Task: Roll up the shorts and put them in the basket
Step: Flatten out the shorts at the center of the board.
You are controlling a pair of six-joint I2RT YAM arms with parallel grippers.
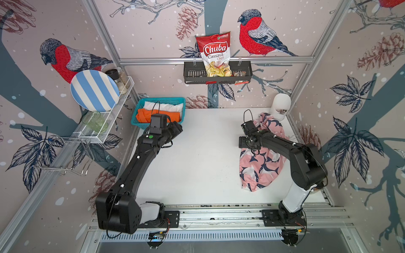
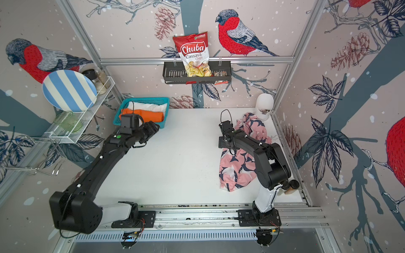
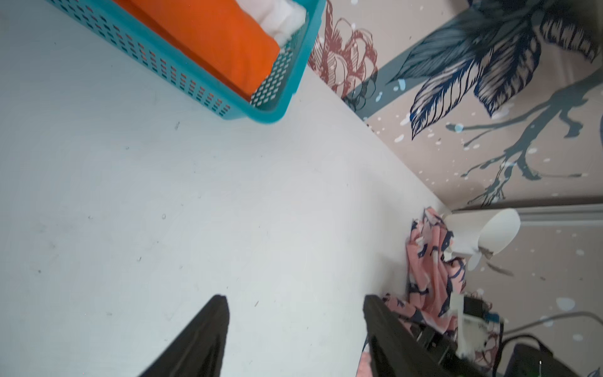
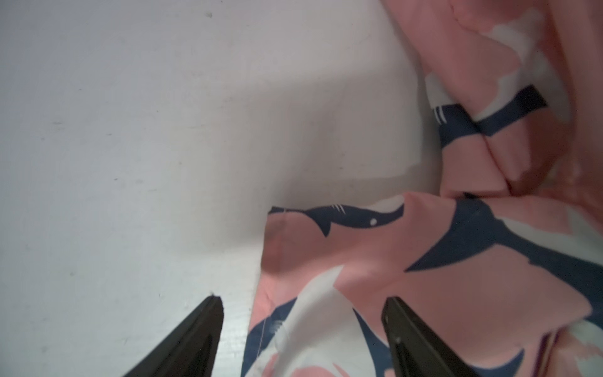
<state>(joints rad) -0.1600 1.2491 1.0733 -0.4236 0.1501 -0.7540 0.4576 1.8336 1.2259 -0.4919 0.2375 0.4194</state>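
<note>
A pair of soft pink cloth shorts printed with navy and white sharks (image 1: 260, 166) lies crumpled along the right side of the matte white tabletop (image 1: 197, 153). Its long axis runs from the back corner, beside a rounded white jar (image 1: 281, 105), toward the front rail. The right gripper (image 4: 301, 303) hangs low over the garment's inner edge, the side facing the middle of the table. Its two black fingers stand apart and clamp nothing. In the right wrist view a stitched hem corner lies just ahead of the gap between them, with bare table on one side and folds of thin, wrinkled fabric on the other.

The left gripper (image 3: 295, 303) is also spread and empty. It hovers over bare table just in front of a teal perforated plastic basket (image 1: 163, 99) at the back left, well apart from the pink shorts. In the basket lie a bright orange pair of shorts (image 1: 144, 116) and a plain white pair (image 1: 168, 106), both bundled into compact shapes.

The right arm is clearly the nearer one. Before any rolling starts, the bunched pink cloth probably needs drawing out flat, and the loose hem under the right fingers looks like the natural place to pinch.
</note>
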